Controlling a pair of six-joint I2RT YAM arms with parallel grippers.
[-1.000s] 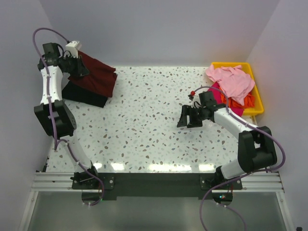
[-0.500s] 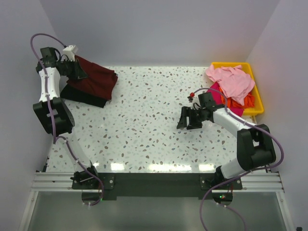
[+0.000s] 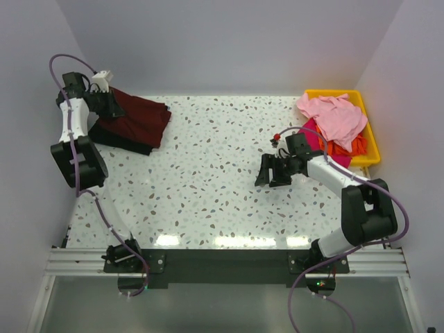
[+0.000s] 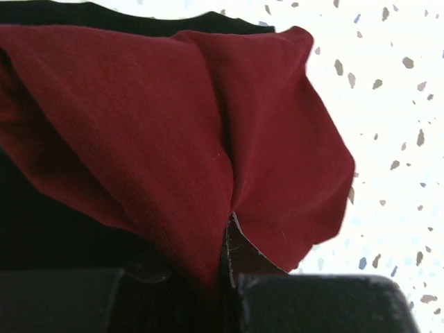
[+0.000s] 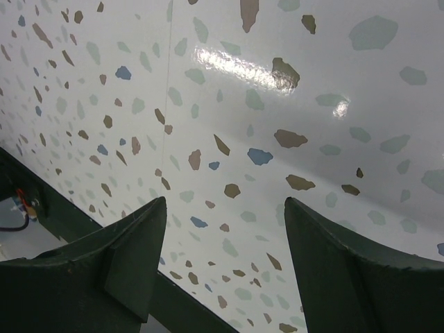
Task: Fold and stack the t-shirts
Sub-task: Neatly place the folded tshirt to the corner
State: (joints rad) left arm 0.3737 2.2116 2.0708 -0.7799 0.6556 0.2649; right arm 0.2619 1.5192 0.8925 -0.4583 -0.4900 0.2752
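Your left pincer (image 4: 225,277) is pressed together on a fold of the dark maroon t-shirt (image 3: 142,114) at the far left corner of the desk (image 3: 208,187). The cloth trails down from the pinch onto the black t-shirt (image 3: 118,139) lying beneath it, so the step in hand looks like setting the maroon one on the stack. Bring the pinched edge down low and towards the left edge until the maroon lies flat and roughly square over the black. Let go only when the cloth bears its own weight, and draw the pincer away without snagging the top layer. The drape looks bunched rather than flat in the wrist view, so expect to smooth it. Your right pincer (image 3: 274,170) hangs spread and holding nothing over bare desk, right of the middle. It is well placed to reach the yellow bin (image 3: 371,149) at the far right corner, where the light pink t-shirt (image 3: 336,114) lies on top of the magenta (image 3: 313,132) and orange (image 3: 343,147) ones. Several things you cannot judge: how many layers the left pincer has caught, since the pinch is in shadow. The black shirt is mostly covered, so its outline is unclear. The lower shirts in the bin show only as slivers.
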